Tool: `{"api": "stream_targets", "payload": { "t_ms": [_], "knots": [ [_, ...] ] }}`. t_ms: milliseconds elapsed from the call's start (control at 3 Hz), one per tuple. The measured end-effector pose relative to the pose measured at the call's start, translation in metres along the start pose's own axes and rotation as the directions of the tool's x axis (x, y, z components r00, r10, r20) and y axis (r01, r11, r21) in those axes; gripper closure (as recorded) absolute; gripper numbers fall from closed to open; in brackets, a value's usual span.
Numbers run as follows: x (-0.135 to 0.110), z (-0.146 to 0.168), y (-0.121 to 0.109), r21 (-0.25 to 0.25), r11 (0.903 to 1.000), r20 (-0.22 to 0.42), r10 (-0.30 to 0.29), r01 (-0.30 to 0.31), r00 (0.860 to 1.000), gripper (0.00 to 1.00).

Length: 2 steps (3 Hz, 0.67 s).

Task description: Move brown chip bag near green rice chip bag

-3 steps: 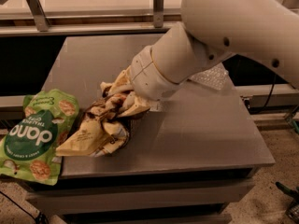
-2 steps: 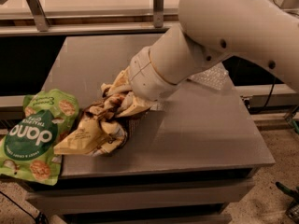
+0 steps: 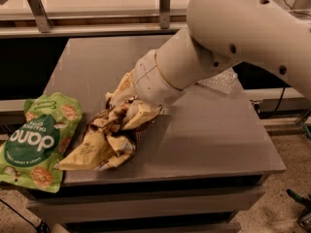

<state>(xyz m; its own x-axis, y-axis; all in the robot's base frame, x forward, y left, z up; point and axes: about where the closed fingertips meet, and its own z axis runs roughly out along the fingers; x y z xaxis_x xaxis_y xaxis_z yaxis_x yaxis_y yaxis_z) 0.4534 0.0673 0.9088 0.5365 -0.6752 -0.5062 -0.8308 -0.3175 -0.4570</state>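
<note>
The brown chip bag [image 3: 103, 143] lies crumpled on the grey table [image 3: 218, 135] near its front left edge, its cream and dark brown folds bunched up. My gripper [image 3: 129, 108] comes in from the upper right at the end of the large white arm, opening at the bag's upper end; the fingers are mostly buried in the folds. The green rice chip bag [image 3: 37, 141] lies flat at the table's left front corner and overhangs the edge. The brown bag's left tip sits right beside it, about touching.
A piece of clear plastic lies on the table behind the arm, mostly hidden. A raised rail with metal posts [image 3: 164, 6] runs along the back. The table drops off at the front and right edges.
The arm and the brown chip bag are in about the same place, but the gripper has opened. The green bag has not moved.
</note>
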Motion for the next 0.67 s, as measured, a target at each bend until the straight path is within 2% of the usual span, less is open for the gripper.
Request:
{"api": "stream_targets", "payload": {
  "t_ms": [333, 667],
  "knots": [
    [-0.0023, -0.0004, 0.0, 0.001, 1.0, -0.001, -0.004, 0.004, 1.0, 0.0],
    [-0.0024, -0.0005, 0.0, 0.001, 1.0, -0.001, -0.004, 0.004, 1.0, 0.0]
  ]
}}
